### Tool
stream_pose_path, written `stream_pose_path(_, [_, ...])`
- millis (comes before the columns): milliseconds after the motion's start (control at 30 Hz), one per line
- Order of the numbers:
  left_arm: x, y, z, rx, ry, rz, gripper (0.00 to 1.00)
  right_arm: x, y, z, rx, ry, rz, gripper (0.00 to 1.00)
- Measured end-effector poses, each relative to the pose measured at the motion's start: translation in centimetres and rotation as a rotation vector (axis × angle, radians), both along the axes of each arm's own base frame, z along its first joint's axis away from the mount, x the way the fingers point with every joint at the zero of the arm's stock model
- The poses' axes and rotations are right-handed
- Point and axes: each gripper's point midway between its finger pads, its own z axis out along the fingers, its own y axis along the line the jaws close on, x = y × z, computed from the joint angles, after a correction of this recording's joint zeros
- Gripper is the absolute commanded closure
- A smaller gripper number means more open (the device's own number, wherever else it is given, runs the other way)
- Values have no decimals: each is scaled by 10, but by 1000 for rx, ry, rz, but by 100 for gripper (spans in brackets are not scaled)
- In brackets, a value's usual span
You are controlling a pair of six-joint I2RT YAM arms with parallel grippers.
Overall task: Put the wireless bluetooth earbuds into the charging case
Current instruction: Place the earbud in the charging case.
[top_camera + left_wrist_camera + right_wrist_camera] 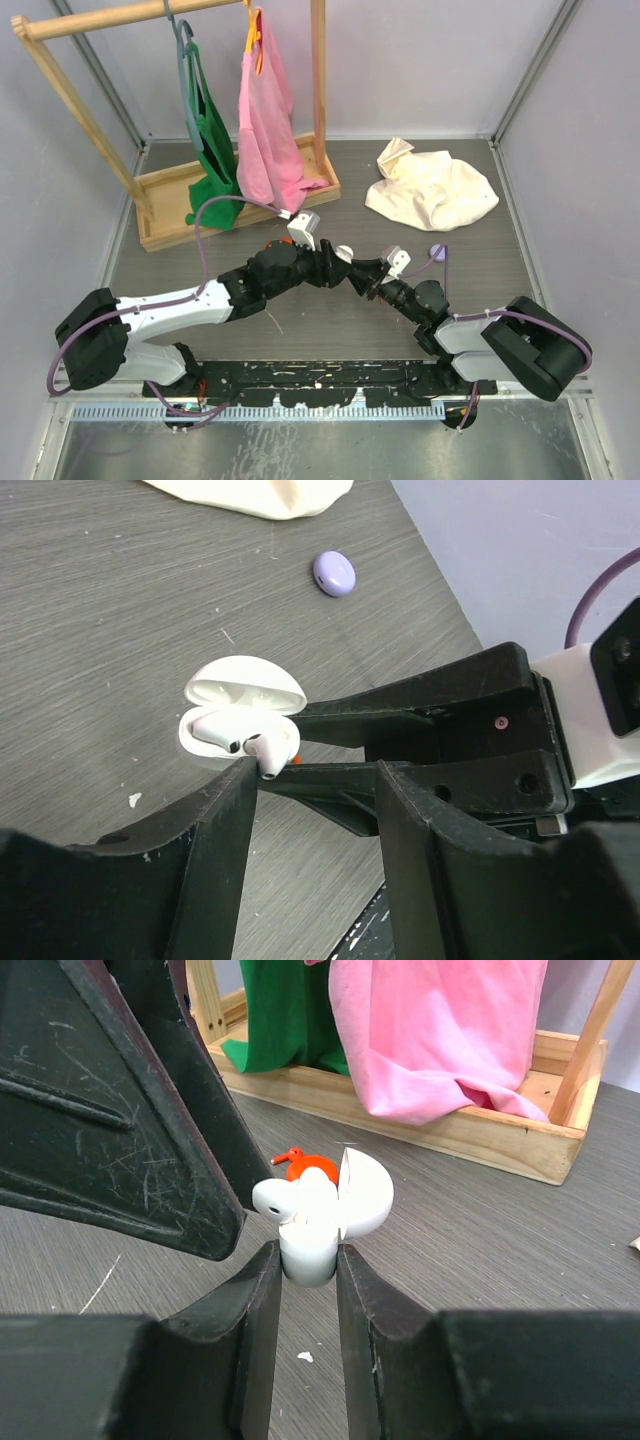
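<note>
Right hand [307, 1252] pinched on the open charging case [366, 1196].
A white earbud [263, 751] is seen at the case's mouth, touched by one fingertip of the left hand [318, 770], whose jaws are spread; a lilac case [334, 572] is seen well apart on the worktop [100, 630].

Place: you are working in a robotics lab cell. Evidence: grey bench [480, 270] boxed in by plain pale walls [585, 130]; left arm [180, 305] and right arm [500, 335] bolted to a black rail [320, 380] at its near edge; staged props are a wooden rack [170, 228], green bag [212, 150], pink bag [268, 130] and cream cloth [430, 185].
</note>
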Motion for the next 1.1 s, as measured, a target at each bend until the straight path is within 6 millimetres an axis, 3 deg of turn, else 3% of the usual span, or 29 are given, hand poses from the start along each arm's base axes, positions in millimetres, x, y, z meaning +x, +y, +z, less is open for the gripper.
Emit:
stream_pose_path(333, [-7, -6, 6, -26, 3, -51, 49, -2, 1, 0, -1, -1, 11, 92])
stream_pose_path(600, [-9, -11, 11, -43, 16, -67, 35, -2, 2, 0, -2, -1, 15, 93])
stream_pose_path(733, [-9, 1, 14, -18, 19, -46, 28, -4, 3, 0, -4, -2, 30, 92])
stream_pose_path(967, [6, 39, 46, -56, 9, -1, 24, -13, 11, 0, -9, -10, 98, 92])
stream_pose_path(1100, [13, 54, 45, -66, 57, 1, 21, -21, 19, 6, -5, -25, 164, 92])
